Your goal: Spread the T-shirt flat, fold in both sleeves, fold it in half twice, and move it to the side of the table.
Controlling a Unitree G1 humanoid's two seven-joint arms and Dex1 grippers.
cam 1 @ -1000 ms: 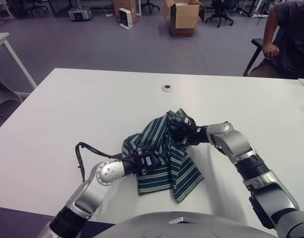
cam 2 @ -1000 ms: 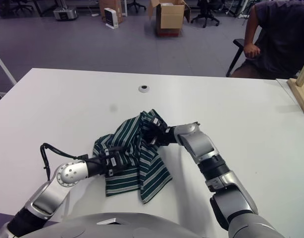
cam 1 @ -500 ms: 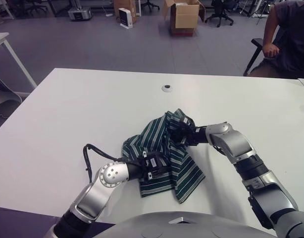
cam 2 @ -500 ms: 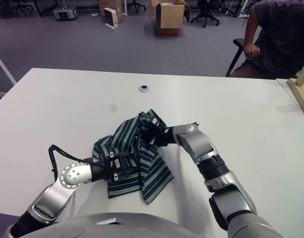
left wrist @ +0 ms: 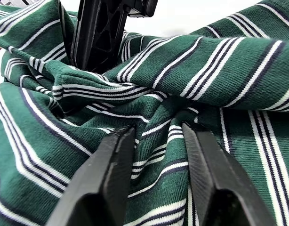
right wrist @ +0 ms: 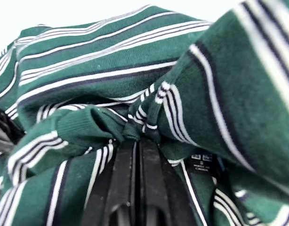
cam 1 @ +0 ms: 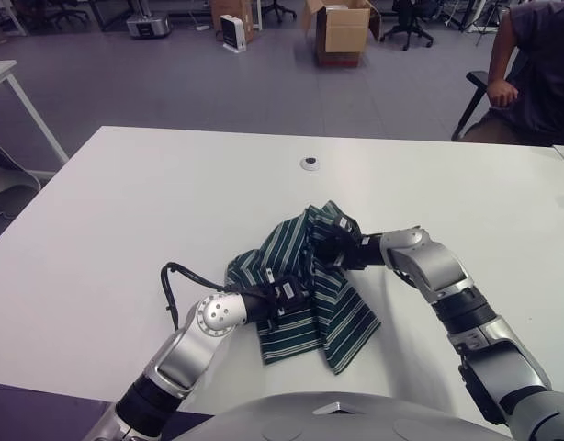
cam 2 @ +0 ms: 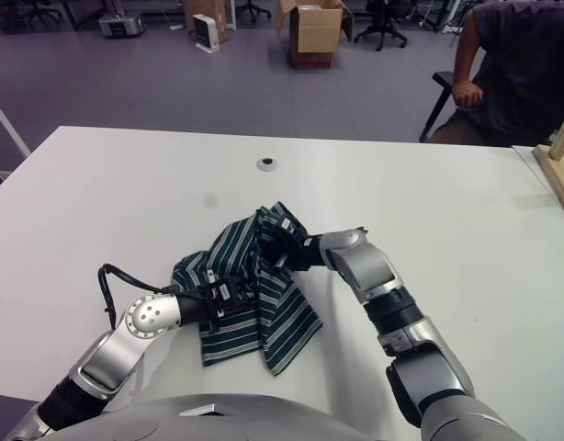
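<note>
The T-shirt point(cam 1: 305, 276), dark green with white stripes, lies crumpled in the middle of the white table point(cam 1: 135, 202). My left gripper point(cam 1: 287, 294) rests on its near left part. In the left wrist view this gripper point(left wrist: 156, 141) is open, its two black fingers point(left wrist: 107, 179) pressed into a ridge of cloth point(left wrist: 238, 70). My right gripper point(cam 1: 342, 244) sits at the shirt's far right edge. In the right wrist view it point(right wrist: 136, 141) is shut, pinching a bunched fold of the T-shirt point(right wrist: 88, 80).
A small round grommet point(cam 1: 310, 163) sits in the tabletop beyond the shirt. A wooden stand point(cam 2: 562, 175) is at the table's far right. Bare tabletop lies all around the shirt. A cardboard box point(cam 1: 342, 32) stands on the floor behind.
My left arm has slid to the right and farther onto the shirt, pushing the near cloth a little. The right gripper has stayed almost in place, holding the fold.
</note>
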